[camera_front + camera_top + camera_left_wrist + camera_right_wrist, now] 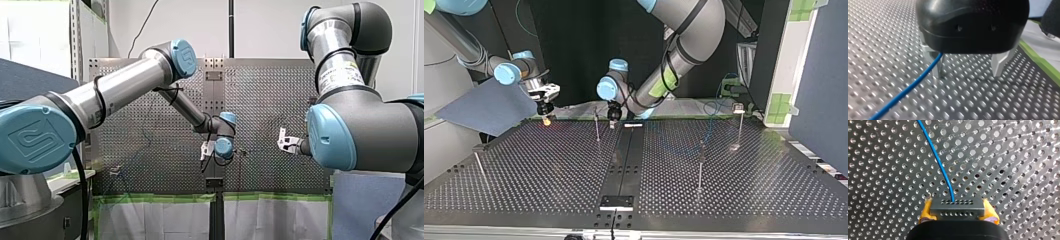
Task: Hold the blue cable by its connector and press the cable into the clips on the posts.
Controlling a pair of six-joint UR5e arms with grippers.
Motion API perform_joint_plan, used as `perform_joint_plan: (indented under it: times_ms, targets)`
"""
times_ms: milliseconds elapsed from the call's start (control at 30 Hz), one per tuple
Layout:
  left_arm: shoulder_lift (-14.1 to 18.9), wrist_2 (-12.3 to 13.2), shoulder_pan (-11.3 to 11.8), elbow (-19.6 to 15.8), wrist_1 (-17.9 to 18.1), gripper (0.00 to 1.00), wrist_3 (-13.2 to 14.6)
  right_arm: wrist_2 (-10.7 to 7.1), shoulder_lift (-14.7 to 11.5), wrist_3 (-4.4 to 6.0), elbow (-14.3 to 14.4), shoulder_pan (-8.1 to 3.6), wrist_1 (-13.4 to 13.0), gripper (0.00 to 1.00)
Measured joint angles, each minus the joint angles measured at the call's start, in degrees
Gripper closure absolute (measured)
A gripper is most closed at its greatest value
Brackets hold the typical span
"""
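Curving thin blue cable [938, 162], grey connector [957, 208] with hole rows

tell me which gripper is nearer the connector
Right. My right gripper has its jaws shut on the connector. My left gripper is further along the cable, jaws open, with no connector in its view.

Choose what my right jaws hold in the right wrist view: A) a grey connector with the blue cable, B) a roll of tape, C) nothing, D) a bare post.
A: the right jaws are shut on the grey connector, and the blue cable runs out of it.
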Motion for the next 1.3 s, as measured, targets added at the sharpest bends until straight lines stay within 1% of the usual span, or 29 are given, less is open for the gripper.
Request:
perform_joint_plan:
  times_ms: [133,300,600,800,1100,1300]
  targets:
    - [1.2,-0.1,-1.0,-0.5,-0.2,0.0,-0.3,-0.02,0.0,-0.04,0.0,-0.02,0.1,1.0]
    - [1.8,0.0,-1.9,-1.4,-0.4,0.0,-0.5,-0.02,0.0,-0.05,0.0,-0.07,0.1,1.0]
    - [3.7,0.6,-2.4,-5.3,1.2,0.0,-0.5,-0.02,0.0,-0.08,0.0,0.02,0.2,1.0]
    - [5.1,0.7,-3.3,-8.1,2.6,0.0,-0.6,-0.05,0.0,-0.13,0.0,0.06,0.4,1.0]
    - [5.3,0.9,-5.1,-8.6,3.0,0.0,-0.6,-0.1,0.0,-0.14,0.0,0.07,0.5,1.0]
    - [5.3,1.1,-6.2,-8.6,3.5,0.0,-1.2,-0.09,0.0,-0.11,0.0,0.07,0.5,1.0]
